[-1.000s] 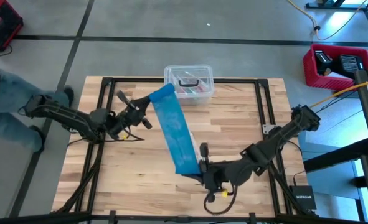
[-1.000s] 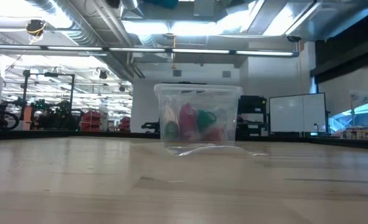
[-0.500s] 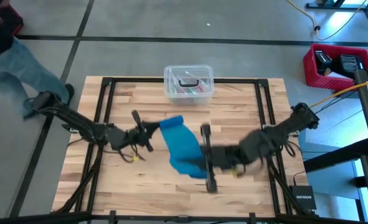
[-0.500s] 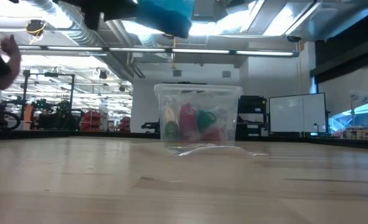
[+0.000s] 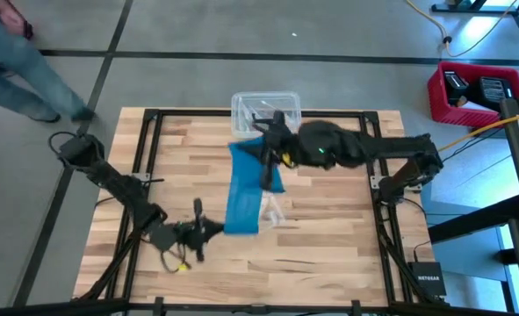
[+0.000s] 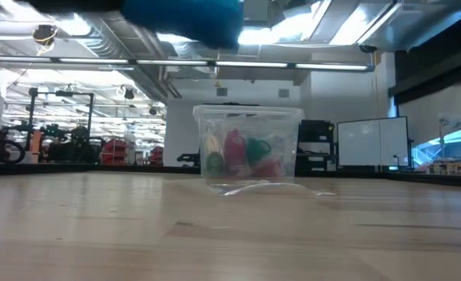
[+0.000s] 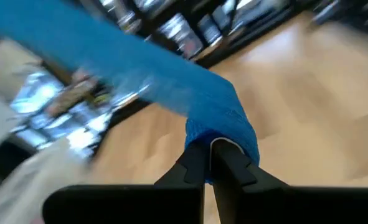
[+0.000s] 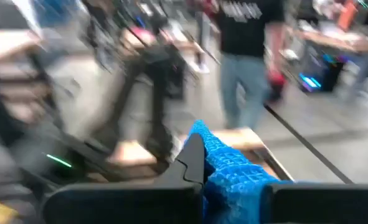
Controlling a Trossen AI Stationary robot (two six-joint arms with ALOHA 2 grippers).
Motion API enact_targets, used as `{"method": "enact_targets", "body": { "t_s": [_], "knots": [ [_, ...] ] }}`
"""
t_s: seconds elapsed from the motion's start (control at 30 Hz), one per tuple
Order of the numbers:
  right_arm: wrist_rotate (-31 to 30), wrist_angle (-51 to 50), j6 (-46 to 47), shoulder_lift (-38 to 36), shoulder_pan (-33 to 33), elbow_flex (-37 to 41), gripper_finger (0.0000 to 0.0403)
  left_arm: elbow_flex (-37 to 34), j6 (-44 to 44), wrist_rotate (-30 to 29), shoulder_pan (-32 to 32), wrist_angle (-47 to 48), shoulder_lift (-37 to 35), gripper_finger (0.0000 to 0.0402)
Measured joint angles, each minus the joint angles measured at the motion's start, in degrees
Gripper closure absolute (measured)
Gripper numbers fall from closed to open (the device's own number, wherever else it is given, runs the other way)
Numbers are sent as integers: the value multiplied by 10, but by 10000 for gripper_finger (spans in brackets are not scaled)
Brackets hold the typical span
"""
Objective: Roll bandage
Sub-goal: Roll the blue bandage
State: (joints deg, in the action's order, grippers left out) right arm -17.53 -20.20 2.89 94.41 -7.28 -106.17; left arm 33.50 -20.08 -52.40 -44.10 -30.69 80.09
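both hands have swapped ends, each clamping the bandage, running near-to-far.

Left gripper at the table's seven o'clock, fingers pinched together; right gripper up near twelve o'clock, arm stretched across from three, fingers likewise clamped

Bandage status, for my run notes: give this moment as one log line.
bandage: unrolled, held off table | left claw: shut on one end | right claw: shut on other end | rolling: not started
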Motion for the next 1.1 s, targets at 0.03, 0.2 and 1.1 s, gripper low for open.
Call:
{"method": "enact_targets", "body": {
  "t_s": [0.03, 0.2, 1.1],
  "knots": [
    [-3, -14, -1, 0, 12, 8, 401, 9, 8, 4, -17, -1, 3, 400],
    [12, -18, 20, 6, 59, 84, 385, 52, 6, 8, -68, 1, 7, 400],
    [321, -167, 272, 37, 81, 186, 59, 72, 315, 16, -33, 198, 7, 400]
  ]
}}
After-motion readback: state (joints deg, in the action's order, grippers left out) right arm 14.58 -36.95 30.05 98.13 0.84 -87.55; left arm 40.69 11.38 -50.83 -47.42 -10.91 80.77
